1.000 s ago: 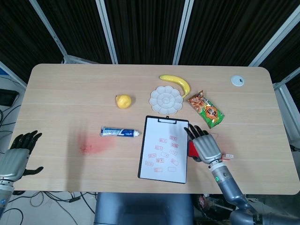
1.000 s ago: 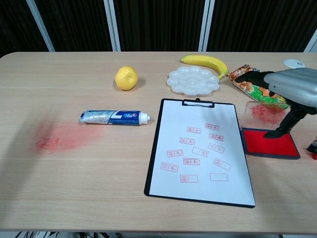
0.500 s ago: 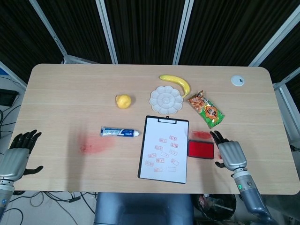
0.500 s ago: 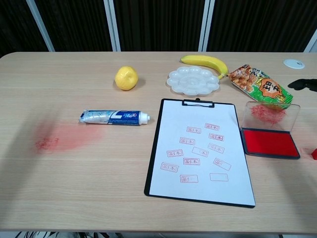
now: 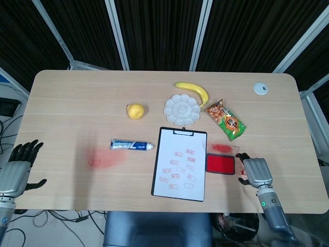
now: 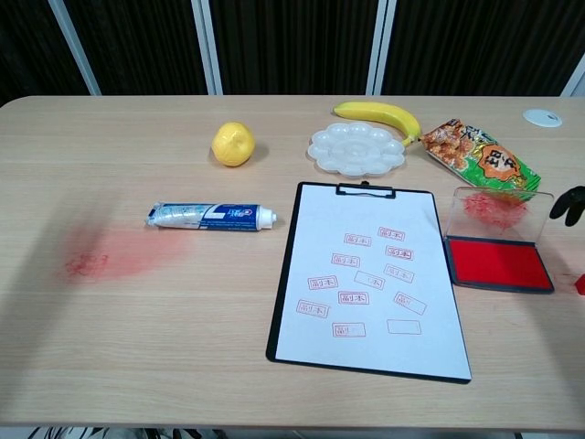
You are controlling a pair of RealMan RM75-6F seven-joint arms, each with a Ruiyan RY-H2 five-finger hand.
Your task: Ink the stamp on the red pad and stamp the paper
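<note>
**Right hand withdrawn from ink pad to near right of table**

Since a second ago, the right hand has been moved off the clipboard's right side and the red ink pad. It is now found just right of the pad, towards the table's near edge. In the chest view only its dark fingertips are seen, at the right frame edge. The hand is presented back-up, with the fingers partly curled. Whether anything is gripped beneath it cannot be told.

A small red piece, taken to be the stamp, is seen at the hand's left side, on or just above the table. Contact with the hand cannot be confirmed.

The left hand is held off the near left corner, fingers spread apart and nothing in them.

The ink pad is found open, just beside the clipboard's right edge. Its clear lid is raised at the far side and smeared red.

The paper is clipped on the black clipboard, set at the middle of the near edge. Several red stamp marks are borne on its lower half.

Also recorded:
- a toothpaste tube left of the clipboard
- a red smear towards the near left
- a yellow fruit, a white palette and a banana at mid table
- a snack packet beyond the pad
- a white disc at the far right corner
</note>
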